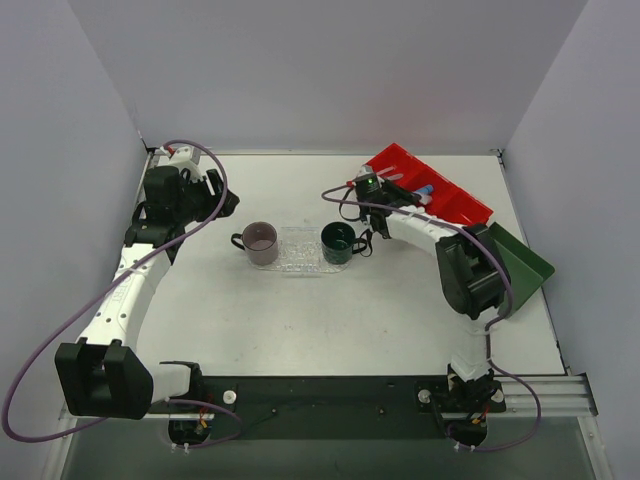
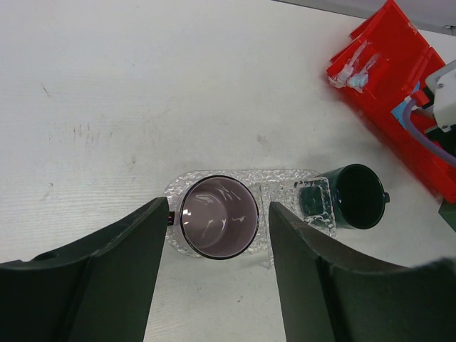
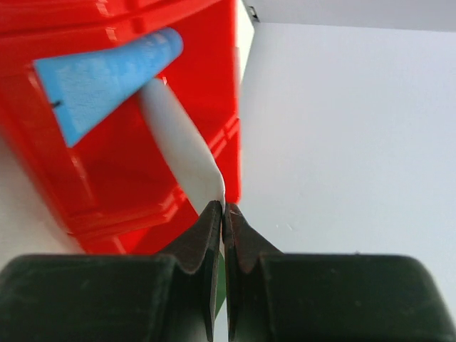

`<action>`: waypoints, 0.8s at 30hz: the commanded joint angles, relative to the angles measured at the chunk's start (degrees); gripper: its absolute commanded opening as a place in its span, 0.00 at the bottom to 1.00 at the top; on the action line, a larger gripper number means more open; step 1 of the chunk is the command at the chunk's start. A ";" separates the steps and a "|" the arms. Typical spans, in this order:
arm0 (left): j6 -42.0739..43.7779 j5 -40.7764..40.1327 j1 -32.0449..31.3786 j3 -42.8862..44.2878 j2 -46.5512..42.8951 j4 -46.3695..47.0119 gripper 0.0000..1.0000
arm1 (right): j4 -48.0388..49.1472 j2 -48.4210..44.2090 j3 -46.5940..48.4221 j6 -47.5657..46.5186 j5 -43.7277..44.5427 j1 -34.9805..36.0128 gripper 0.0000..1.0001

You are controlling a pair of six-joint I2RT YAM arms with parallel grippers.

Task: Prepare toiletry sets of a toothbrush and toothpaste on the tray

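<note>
The clear glittery tray (image 1: 298, 247) lies mid-table; it also shows in the left wrist view (image 2: 285, 187). A mauve cup (image 1: 261, 243) stands on its left end and a dark green mug (image 1: 338, 244) on its right end. My right gripper (image 3: 224, 208) is at the red bin (image 1: 455, 198), shut on the flat end of a white tube (image 3: 178, 135). A blue tube (image 3: 107, 71) lies in the bin behind it. Wrapped toothbrushes (image 2: 356, 63) lie in the bin's far compartment. My left gripper (image 2: 217, 206) is open and empty, above and short of the mauve cup (image 2: 219, 217).
The red compartmented bin (image 2: 399, 85) stands at the back right. A dark green rectangular tray (image 1: 522, 262) lies tilted beside it, near the right arm's elbow. The green mug (image 2: 358, 196) sits partly over the tray's right end. Grey walls close in three sides.
</note>
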 commanded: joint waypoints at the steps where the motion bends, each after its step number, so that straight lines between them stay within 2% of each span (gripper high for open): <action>1: 0.15 0.72 0.34 0.30 -0.14 2.72 0.68 | -3.58 -6.91 2.21 3.60 1.80 -0.54 0.00; 24: 0.85 0.28 0.25 0.21 -0.58 2.80 0.67 | -19.58 -26.07 3.88 21.61 -10.77 -2.56 0.00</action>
